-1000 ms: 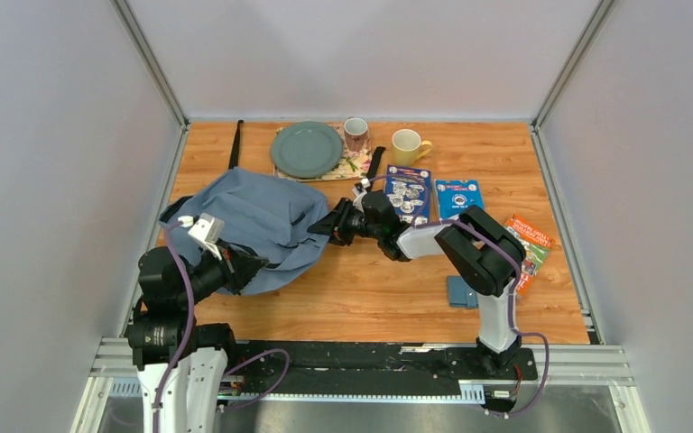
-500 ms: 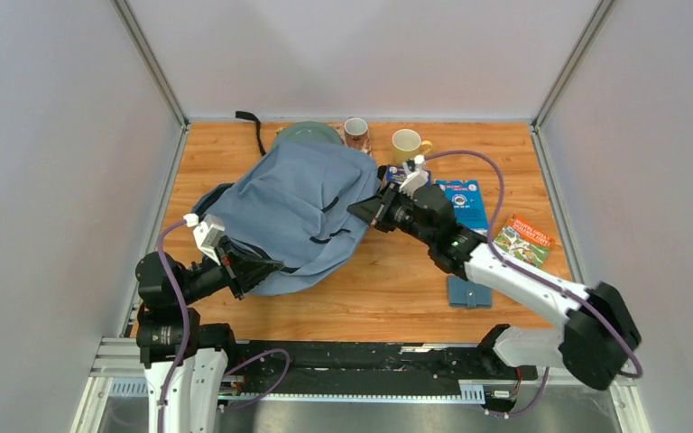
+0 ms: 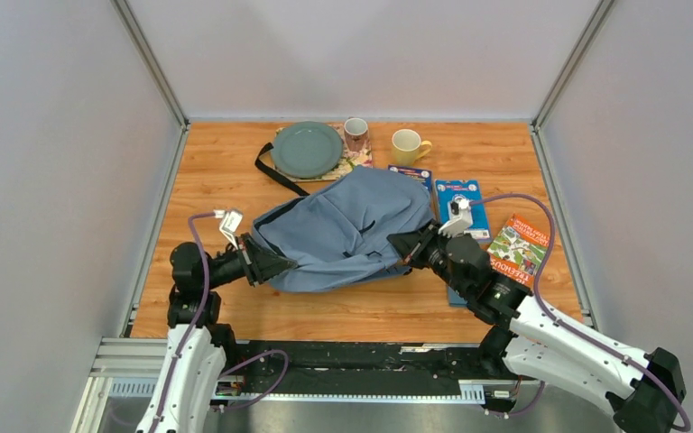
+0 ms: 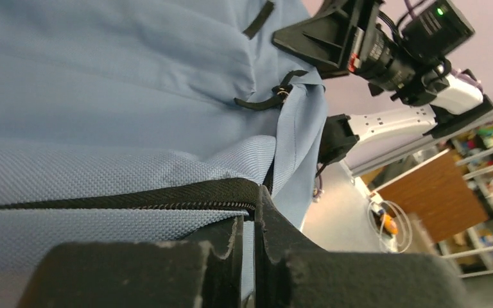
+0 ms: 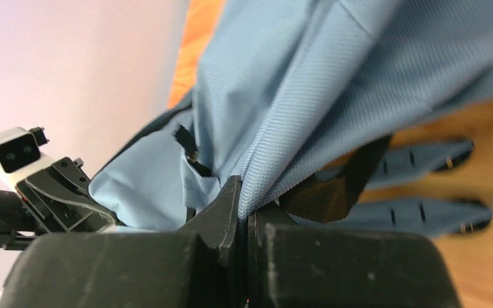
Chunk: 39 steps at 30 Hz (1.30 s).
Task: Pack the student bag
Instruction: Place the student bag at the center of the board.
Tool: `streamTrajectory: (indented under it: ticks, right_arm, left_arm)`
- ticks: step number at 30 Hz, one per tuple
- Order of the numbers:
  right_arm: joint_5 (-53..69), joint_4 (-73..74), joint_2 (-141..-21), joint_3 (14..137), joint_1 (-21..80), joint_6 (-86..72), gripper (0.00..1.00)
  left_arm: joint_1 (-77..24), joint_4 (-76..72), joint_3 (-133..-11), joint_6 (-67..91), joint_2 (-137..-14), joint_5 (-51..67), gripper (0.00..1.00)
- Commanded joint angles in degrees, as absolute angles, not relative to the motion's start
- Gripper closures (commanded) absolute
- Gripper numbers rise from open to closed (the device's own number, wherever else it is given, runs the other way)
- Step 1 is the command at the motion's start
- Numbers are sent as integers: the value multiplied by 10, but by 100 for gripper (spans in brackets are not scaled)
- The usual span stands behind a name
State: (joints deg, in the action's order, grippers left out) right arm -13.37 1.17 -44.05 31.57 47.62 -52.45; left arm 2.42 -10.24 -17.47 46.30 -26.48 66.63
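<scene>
The grey-blue student bag (image 3: 347,227) hangs stretched above the middle of the table, held at both ends. My left gripper (image 3: 275,263) is shut on the bag's left edge, beside a black zipper (image 4: 135,196). My right gripper (image 3: 403,244) is shut on the bag's right edge, pinching blue fabric (image 5: 308,128) next to a black webbing strap (image 5: 337,186). A black strap (image 3: 277,173) trails from the bag toward the back left. Each wrist view shows the other arm beyond the bag.
At the back stand a green plate (image 3: 306,149), a patterned mug (image 3: 355,133) and a yellow mug (image 3: 407,145). Two blue booklets (image 3: 461,200) and an orange-green booklet (image 3: 516,249) lie right of the bag. A small blue case (image 3: 456,296) lies under my right arm.
Both grippers have carried the bag rightward and toward the near edge, uncovering the plate. My right elbow has swung out to the near right.
</scene>
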Motion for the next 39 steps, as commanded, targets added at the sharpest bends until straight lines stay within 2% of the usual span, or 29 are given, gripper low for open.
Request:
streamTrajectory:
  ticks: [1,2,3,5,6,7,8,9,11,12,14,15,18,24,28,34,39]
  right_arm:
    - [-259,55,-399,221,501,-588,100]
    - [-268,53,-399,201,508,-608,100]
    - [-276,52,-399,185,525,-628,100]
    - [-296,52,-403,150,549,-665,99]
    - [-303,58,-406,145,557,-678,96]
    - [-319,73,-409,142,565,-686,94]
    - [-325,76,-417,138,578,-698,87]
    - [-324,79,-419,136,582,-700,76]
    - [-318,80,-430,134,590,-702,61]
    - [-316,81,-432,136,592,-701,49]
    - [-317,104,-427,142,602,-700,38]
    - [-317,112,-417,144,602,-695,30]
    - [-318,139,-381,152,603,-669,21]
    - [-375,219,-290,152,590,-649,10]
    - [-356,212,-250,136,571,-636,8]
    - [-259,189,-314,159,512,-612,7]
    - [-218,178,-395,191,497,-579,7]
  left_arm:
    - [36,-111,-92,440,-260,566,82]
    - [36,-90,-79,429,-261,554,73]
    - [36,-39,-69,423,-260,539,51]
    - [36,38,-43,404,-248,530,42]
    - [36,63,-40,397,-237,520,34]
    - [36,87,-41,394,-207,504,30]
    - [36,120,-45,395,-192,480,27]
    - [36,132,-50,396,-177,470,21]
    - [36,184,-77,395,-141,428,20]
    - [37,205,-90,388,-133,411,20]
    - [37,260,-130,367,-124,369,20]
    - [36,274,-142,359,-125,360,20]
    - [37,310,-169,335,-139,347,19]
    - [37,303,-137,353,-134,370,19]
    - [36,338,-159,342,-117,347,19]
    - [37,400,-215,323,-119,286,18]
    - [37,396,-216,330,-127,287,18]
